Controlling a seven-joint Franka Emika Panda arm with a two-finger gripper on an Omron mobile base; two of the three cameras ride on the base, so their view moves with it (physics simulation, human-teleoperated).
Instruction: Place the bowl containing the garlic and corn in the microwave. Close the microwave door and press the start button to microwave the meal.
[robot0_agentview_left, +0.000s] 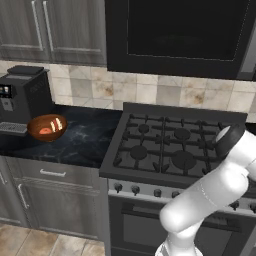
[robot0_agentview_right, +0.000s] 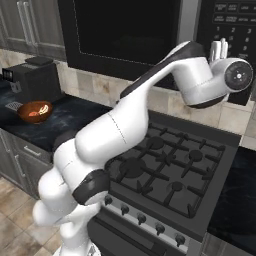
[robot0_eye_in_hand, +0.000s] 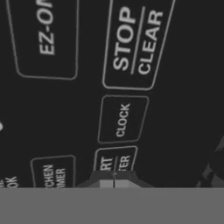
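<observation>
On the microwave (robot0_agentview_right: 150, 35) control panel (robot0_agentview_right: 235, 25), at the upper right of the right base view, the gripper (robot0_agentview_right: 218, 50) sits with its fingers pressed together, closed on nothing, tips up against the buttons. Hand view: closed fingertips (robot0_eye_in_hand: 113, 180) at 6 o'clock, touching the lower edge of a partly hidden button (robot0_eye_in_hand: 115, 159) reading "RT / TER". CLOCK button (robot0_eye_in_hand: 122, 119) just above it at 12, STOP CLEAR button (robot0_eye_in_hand: 136, 41) further up, EZ-ON button (robot0_eye_in_hand: 46, 37) at 10 o'clock. Microwave door (robot0_agentview_right: 125, 30) closed flat, dark glass, hung over the stove (robot0_agentview_left: 175, 150). White arm (robot0_agentview_right: 130, 125) stretches up from the lower left across the burners. Counter (robot0_agentview_left: 85, 137) at 9 o'clock of the stove carries an orange-brown bowl (robot0_agentview_left: 47, 127) just beside a black coffee machine (robot0_agentview_left: 22, 92). Can't see inside the microwave through the glass.
</observation>
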